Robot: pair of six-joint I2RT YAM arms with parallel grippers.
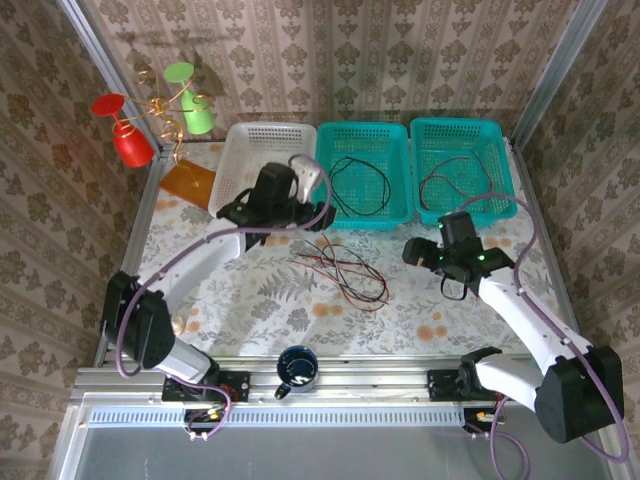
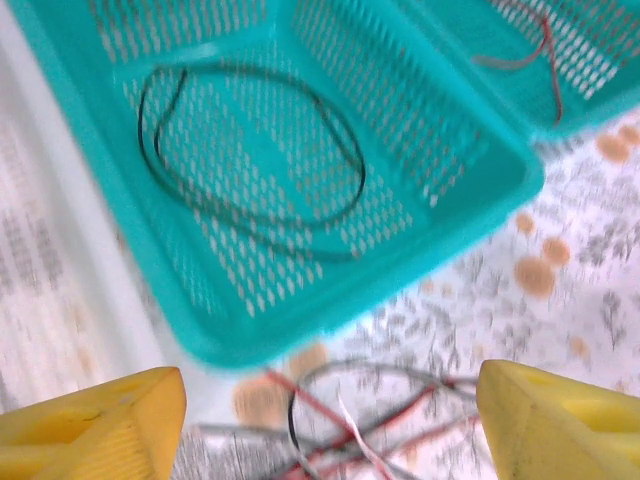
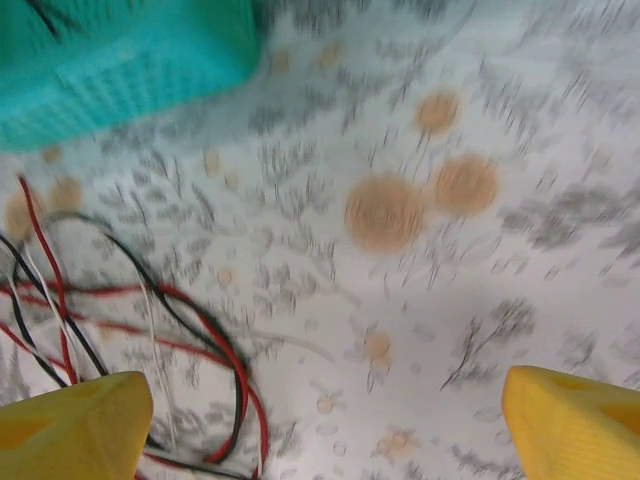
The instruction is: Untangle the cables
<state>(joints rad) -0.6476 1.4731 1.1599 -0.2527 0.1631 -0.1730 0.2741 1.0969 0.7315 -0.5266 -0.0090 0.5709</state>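
Top external: cables (image 1: 340, 270) lie tangled; baskets (image 1: 365, 222) just behind, mug (image 1: 297, 370) well nearer.

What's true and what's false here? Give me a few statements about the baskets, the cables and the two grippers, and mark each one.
1. The middle teal basket holds a black cable. True.
2. The tangled cables lie in the white basket. False: they lie on the table, in front of the baskets.
3. The left gripper is open and empty. True.
4. The right gripper is clamped on a red cable. False: it is open above the table, with the tangled cables off to one side.
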